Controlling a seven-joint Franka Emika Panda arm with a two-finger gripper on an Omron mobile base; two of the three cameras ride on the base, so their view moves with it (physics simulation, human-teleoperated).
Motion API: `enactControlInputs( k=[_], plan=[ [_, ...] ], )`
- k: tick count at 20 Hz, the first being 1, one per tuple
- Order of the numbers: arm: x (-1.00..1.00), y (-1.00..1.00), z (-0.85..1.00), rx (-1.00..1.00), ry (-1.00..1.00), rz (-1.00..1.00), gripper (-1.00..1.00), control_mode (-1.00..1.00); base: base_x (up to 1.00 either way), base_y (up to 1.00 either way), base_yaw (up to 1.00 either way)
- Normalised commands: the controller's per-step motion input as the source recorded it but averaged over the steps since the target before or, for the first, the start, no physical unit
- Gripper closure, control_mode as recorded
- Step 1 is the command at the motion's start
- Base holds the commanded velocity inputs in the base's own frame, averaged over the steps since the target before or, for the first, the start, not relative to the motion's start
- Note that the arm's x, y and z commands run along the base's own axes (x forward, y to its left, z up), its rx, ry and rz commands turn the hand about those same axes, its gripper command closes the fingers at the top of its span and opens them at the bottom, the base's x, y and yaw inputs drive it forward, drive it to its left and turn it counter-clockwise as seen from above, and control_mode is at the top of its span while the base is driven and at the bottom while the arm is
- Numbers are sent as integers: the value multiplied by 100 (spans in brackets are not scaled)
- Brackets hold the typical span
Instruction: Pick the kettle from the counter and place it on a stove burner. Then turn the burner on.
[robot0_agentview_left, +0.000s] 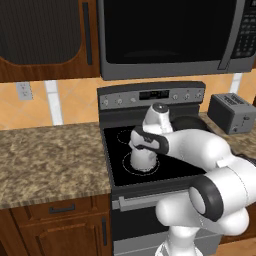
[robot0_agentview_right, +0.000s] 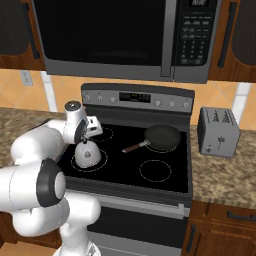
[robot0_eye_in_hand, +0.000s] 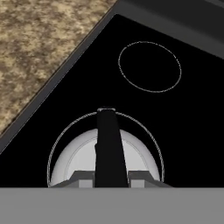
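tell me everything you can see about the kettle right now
The kettle is small, squat and dome-shaped, with a shiny silver-grey body that looks like metal and a black arched handle over the top. It stands upright on the black glass cooktop, inside the large white-ringed burner at the front, nearest the granite counter. The gripper comes down from above, its jaws shut on the handle.
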Motion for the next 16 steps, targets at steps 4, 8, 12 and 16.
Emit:
enactControlInputs(
  k=[4,8,12,16],
  plan=[
    [0,0,-41,0,0,0,100,-100,0,0,0],
    [0,0,-31,0,0,0,100,-100,0,0,0],
    [0,0,-12,0,-2,0,100,-100,0,0,0],
    [0,0,0,0,0,0,-100,-100,0,0,0]
  ],
)
